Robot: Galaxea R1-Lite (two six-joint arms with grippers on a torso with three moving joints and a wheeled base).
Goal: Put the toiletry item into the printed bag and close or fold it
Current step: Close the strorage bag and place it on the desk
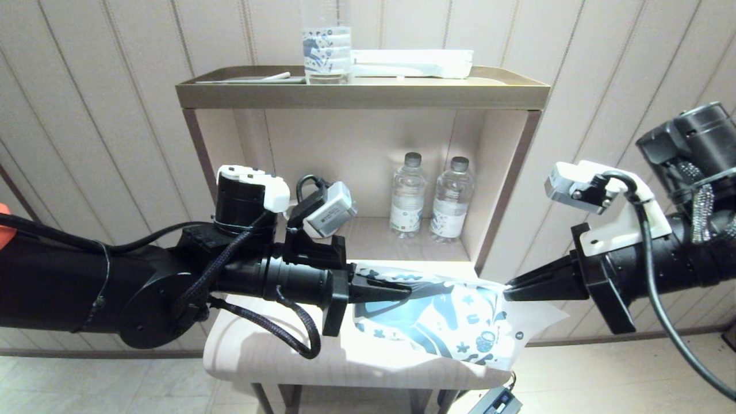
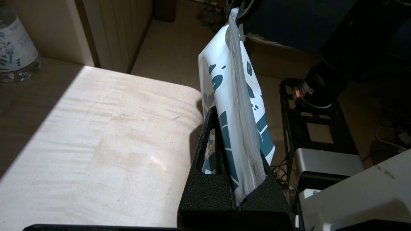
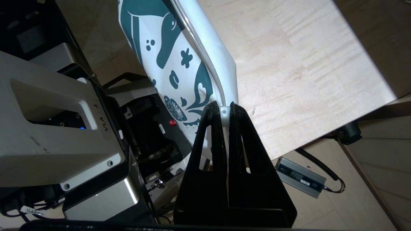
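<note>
- While both arms reach inward over the near edge of the table, the left gripper (image 1: 397,292) is clenched on the left end of the white translucent zip pouch printed with a dark teal horse and small motifs (image 1: 443,322); the left wrist view shows its black fingers (image 2: 205,179) pinching the pouch's top seam.
- On the opposite end, the right gripper (image 1: 509,289) is clenched on the pouch's right top corner, its two black fingertips (image 3: 239,112) squeezed onto the small tab at the end of the zip strip.
- Stretched between the two grippers, the printed bag hangs by its top edge, its lower part drooping over the pale wooden tabletop (image 1: 259,351) toward the near right edge.
- Beyond the bag, a beige open shelf unit (image 1: 362,95) stands against the panelled wall, with two clear water bottles (image 1: 428,195) side by side in its lower compartment.
- Up on the shelf's top tray, a slim white wrapped stick (image 1: 276,76) lies at the far left, well apart from the bag.
- Beside that stick stands a clear bottle with a blue horse print (image 1: 326,52), and right of it lies a long white packet (image 1: 411,62).
</note>
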